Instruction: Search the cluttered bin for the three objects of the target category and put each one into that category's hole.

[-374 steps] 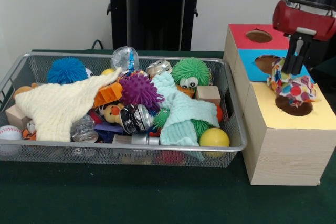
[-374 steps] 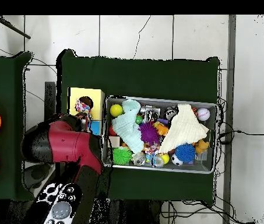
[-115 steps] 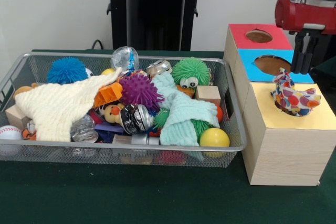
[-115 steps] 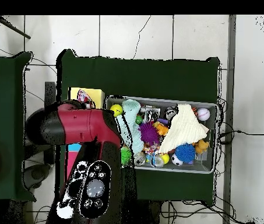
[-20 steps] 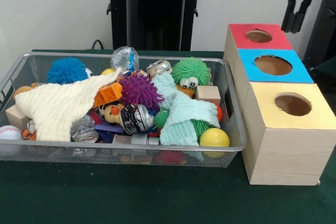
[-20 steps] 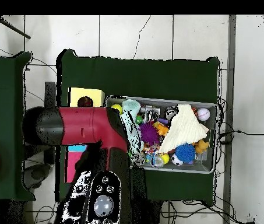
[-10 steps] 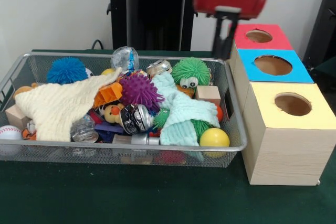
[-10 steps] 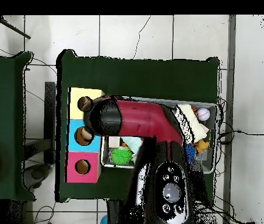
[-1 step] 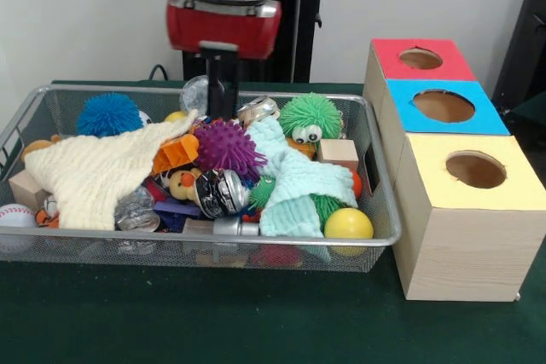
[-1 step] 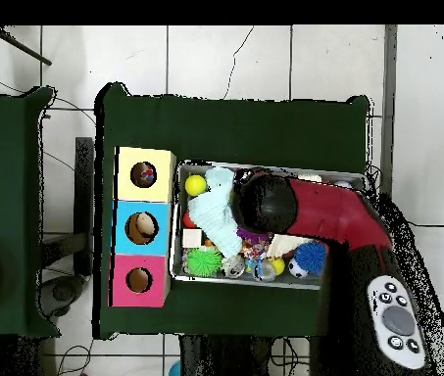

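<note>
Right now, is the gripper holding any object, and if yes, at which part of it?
Nothing is visibly held. The gripper hangs over the wire bin, just above the purple spiky ball; it is shut.

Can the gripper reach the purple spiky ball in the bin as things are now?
Probably yes. The gripper hangs over the bin, above the purple spiky ball, which lies on top of the pile with nothing covering it.
</note>
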Controlling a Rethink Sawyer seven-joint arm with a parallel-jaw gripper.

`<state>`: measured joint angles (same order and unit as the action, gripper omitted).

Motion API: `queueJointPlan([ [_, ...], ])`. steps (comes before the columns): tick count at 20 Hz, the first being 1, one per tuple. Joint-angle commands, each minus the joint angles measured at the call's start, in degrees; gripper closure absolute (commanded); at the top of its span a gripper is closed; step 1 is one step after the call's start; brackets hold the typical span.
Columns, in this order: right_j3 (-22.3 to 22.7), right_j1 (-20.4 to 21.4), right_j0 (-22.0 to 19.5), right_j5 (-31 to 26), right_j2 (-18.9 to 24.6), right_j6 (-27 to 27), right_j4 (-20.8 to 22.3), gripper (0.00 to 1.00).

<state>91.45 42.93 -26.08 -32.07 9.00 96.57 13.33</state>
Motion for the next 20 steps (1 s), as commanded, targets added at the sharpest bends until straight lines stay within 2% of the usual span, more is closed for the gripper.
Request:
queueJointPlan([
  [1, 8.7, 0.3, -5.7, -1.8, 13.8, -21.6, 7.7, 1.00],
  [5, 9.0, -0.1, -7.5, -2.1, 16.0, -20.6, 10.5, 1.00],
  [12, 10.2, -2.9, -9.1, 3.2, 17.6, -15.8, 16.3, 1.00],
  [20, 10.0, -5.6, -17.5, 1.0, 23.7, -21.0, 20.4, 1.00],
])
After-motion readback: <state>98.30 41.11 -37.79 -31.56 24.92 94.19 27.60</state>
